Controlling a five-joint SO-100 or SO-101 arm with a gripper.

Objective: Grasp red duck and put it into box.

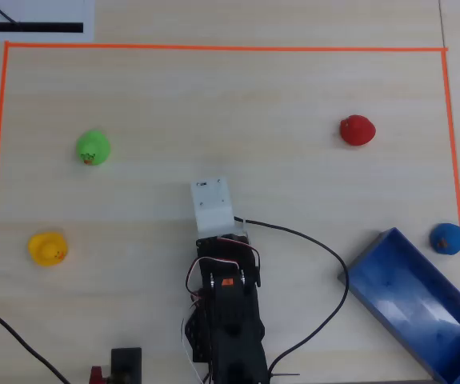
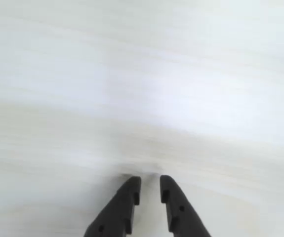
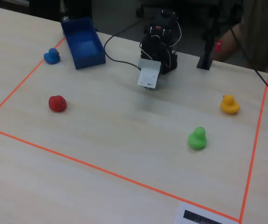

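Observation:
The red duck sits alone on the pale wooden table at the upper right of the overhead view, and at the left in the fixed view. The blue box lies slanted at the lower right with nothing in it; in the fixed view the box is at the back left. My gripper hangs just above bare table near the arm's base, its black fingers a narrow gap apart and holding nothing. From above, the white wrist mount hides it. The duck is far off to its right.
A blue duck sits just beside the box's far end. A green duck and a yellow duck stand at the left. Orange tape frames the work area. A black cable loops between arm and box.

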